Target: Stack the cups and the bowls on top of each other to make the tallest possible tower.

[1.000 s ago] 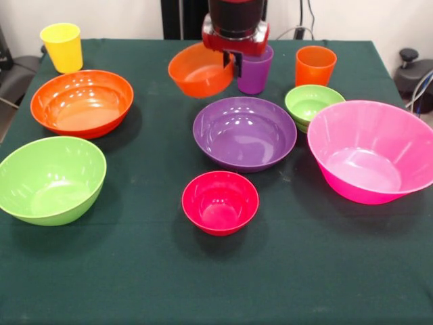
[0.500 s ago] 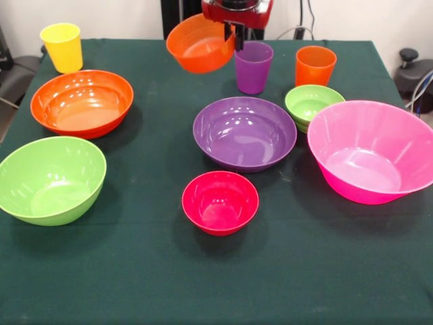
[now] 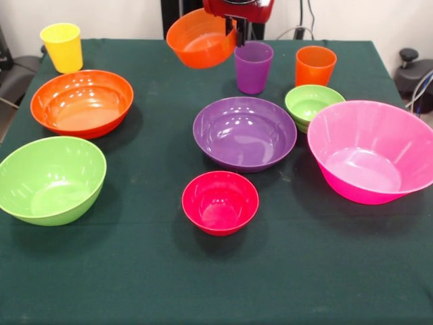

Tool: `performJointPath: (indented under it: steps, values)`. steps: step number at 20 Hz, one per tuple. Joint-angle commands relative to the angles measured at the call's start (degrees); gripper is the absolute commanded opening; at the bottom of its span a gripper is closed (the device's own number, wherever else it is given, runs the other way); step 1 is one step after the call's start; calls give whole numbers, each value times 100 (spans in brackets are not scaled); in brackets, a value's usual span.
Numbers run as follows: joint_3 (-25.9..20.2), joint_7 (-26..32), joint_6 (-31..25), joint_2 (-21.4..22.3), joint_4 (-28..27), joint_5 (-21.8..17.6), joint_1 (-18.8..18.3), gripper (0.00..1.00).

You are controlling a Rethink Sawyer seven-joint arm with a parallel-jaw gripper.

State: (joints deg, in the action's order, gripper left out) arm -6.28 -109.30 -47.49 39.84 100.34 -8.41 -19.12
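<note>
Your red-and-black gripper [image 3: 237, 24] sat at the top edge of the front view, clamped on the rim of the small glossy orange plastic bowl [image 3: 201, 39]; that bowl hung tilted in the air, clear of the dark green tablecloth [image 3: 216, 284], opening facing the camera. Just right of it you had the translucent purple tapered plastic cup [image 3: 253, 66] standing upright on the cloth, and the orange plastic cup [image 3: 315, 66] upright further right. The yellow plastic cup [image 3: 62, 47] stood alone at the far left corner. The small red-magenta plastic bowl [image 3: 220, 202] sat by itself near the middle front, nothing inside it. Behind it was the large purple plastic bowl [image 3: 244, 132], with the small green plastic bowl [image 3: 313, 105] just beside its right rim. The huge pink plastic bowl [image 3: 372, 149] sat at the right edge, its rim close to the small green one; can't tell if they touched. On the left you had the large orange plastic bowl [image 3: 82, 102] and, nearer the camera, the large lime green plastic bowl [image 3: 51, 179]. All bowls on the cloth were upright.
</note>
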Motion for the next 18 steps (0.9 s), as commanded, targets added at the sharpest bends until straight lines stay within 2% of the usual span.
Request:
performJointPath:
  steps: [1,6,9,18]
  values:
    - [-272,-341,-620,32,-263,142,152,0]
    - [-324,-278,-842,-136,-579,126,143,0]
    - [-369,-194,-1214,-331,-1186,39,185,0]
    - [-392,-299,-2007,-790,-2394,-34,335,0]
